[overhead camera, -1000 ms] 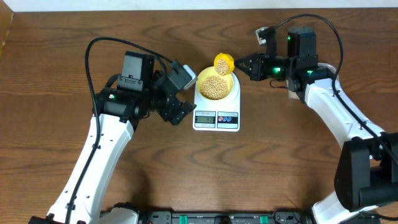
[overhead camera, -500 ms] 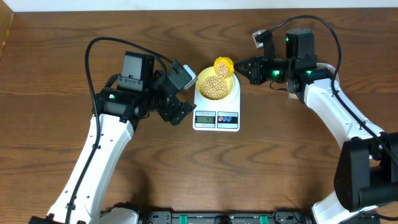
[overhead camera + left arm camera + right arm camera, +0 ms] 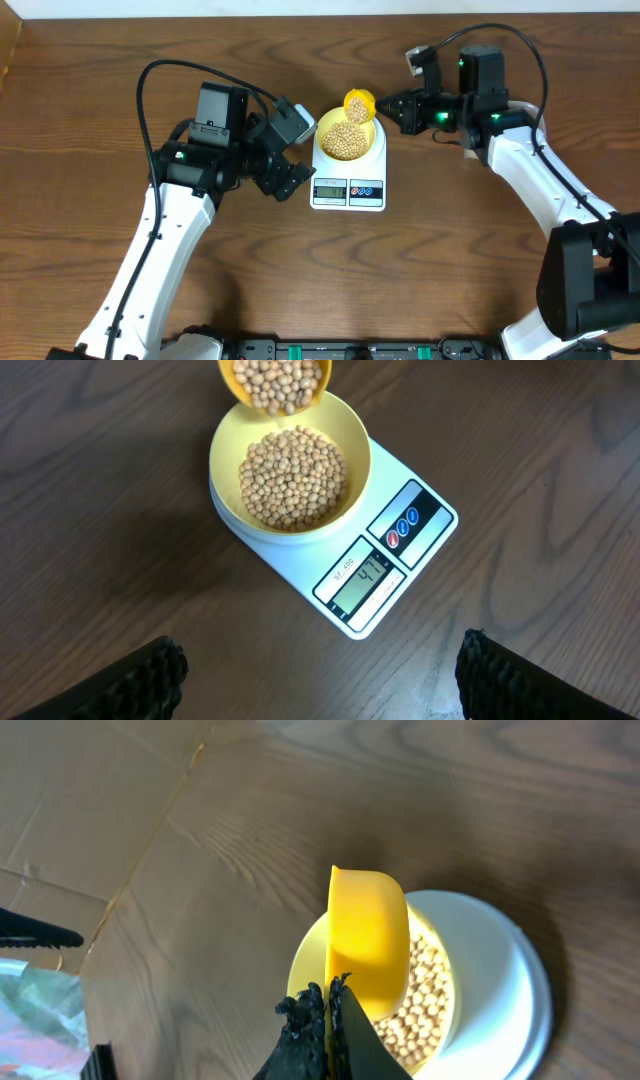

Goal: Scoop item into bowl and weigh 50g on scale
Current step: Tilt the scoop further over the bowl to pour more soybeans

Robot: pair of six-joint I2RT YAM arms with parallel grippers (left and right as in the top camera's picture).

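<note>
Topping up the bowl, with the target weight not yet confirmed.
The right tool [image 3: 325,1005] is clamped on the scoop [image 3: 367,940], tipping it over the rim of the bowl [image 3: 345,435], which sits on the scale [image 3: 420,520] mid-bench [image 3: 450,260]. Beans [image 3: 293,478] heap the bowl, and more lie in the scoop. The display is lit but I can't read it surely; probably only a last trickle remains. The left tool [image 3: 320,675] hangs spread wide and empty near the scale.

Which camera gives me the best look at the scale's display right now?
Left wrist: the display is unobstructed and large, though it sits at an angle. Overhead shows it tiny, with the digits illegible. Right wrist shows only the white edge of the scale; the display is out of view.
</note>
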